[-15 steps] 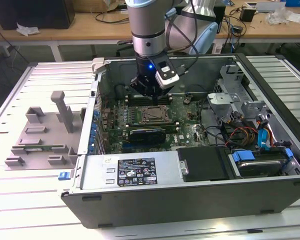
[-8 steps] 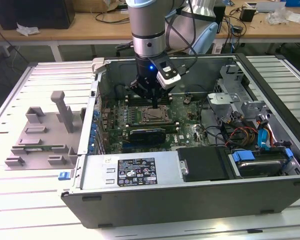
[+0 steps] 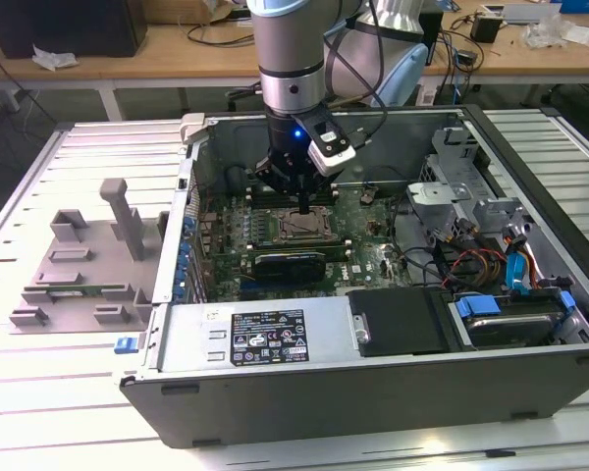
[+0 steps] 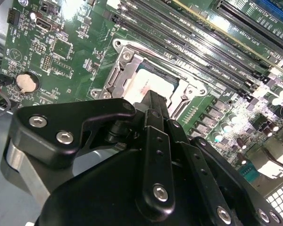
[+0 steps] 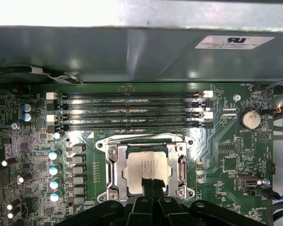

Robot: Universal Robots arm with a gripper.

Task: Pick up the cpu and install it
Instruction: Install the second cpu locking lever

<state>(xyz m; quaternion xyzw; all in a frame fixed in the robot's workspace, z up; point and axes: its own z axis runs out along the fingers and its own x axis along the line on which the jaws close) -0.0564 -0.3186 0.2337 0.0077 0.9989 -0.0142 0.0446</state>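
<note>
The cpu [image 5: 148, 170] sits flat inside the socket frame [image 5: 147, 143] on the motherboard [image 5: 226, 155], its silver-grey top facing up; we see it in both wrist views, partly covered in the second wrist view [image 4: 153, 84] by the fingers above it. We observe the end effector [image 5: 151, 184] directly over the chip, with its two dark fingers drawn together to a narrow tip that meets the edge of the metal top. We see no gap between the fingertips [image 5: 147, 182] and nothing clamped between them. Whether the tip presses on the chip or only hovers just above it, we cannot tell.

In the exterior view the end effector [image 3: 303, 206] hangs vertically from the arm [image 3: 290, 69] into the open computer case [image 3: 373, 383], which lies on its side on the table [image 3: 39, 422]. The socket frame [image 3: 302, 228] lies just below the tip. Four memory slots [image 5: 129, 110] run alongside the socket, next to the case wall. A round coin battery [image 5: 250, 118] is seated on the board, well apart from the socket. A grey fixture tray [image 3: 83, 260] rests on the table to the exterior view's left of the case.
</note>
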